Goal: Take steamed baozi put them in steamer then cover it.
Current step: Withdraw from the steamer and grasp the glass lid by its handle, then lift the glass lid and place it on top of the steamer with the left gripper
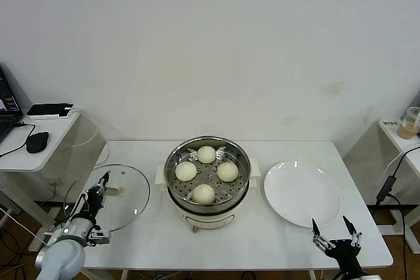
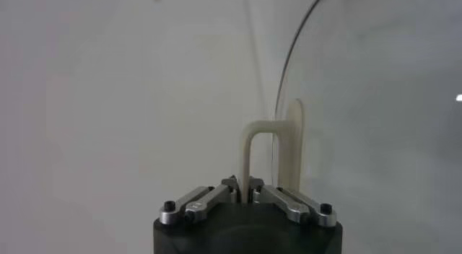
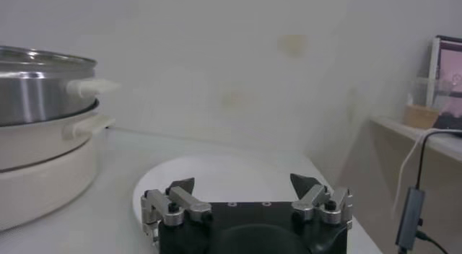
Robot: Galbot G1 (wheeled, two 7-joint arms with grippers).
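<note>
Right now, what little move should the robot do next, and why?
Probably carry the raised cover over to the steamer. The left gripper is shut on its handle, all four baozi already sit in the open steamer, and the right gripper waits open by the plate.

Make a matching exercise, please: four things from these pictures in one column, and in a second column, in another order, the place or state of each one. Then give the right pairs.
Column 1
1. baozi
2. cover
3. plate
4. right end effector

Column 2
A. empty, lying on the table right of the steamer
B. open, holding nothing, near the plate's front edge
C. four of them on the perforated tray in the steamer
D. tilted above the table left of the steamer, its handle gripped by the shut left end effector

Pairs: 1-C, 2-D, 3-A, 4-B
</note>
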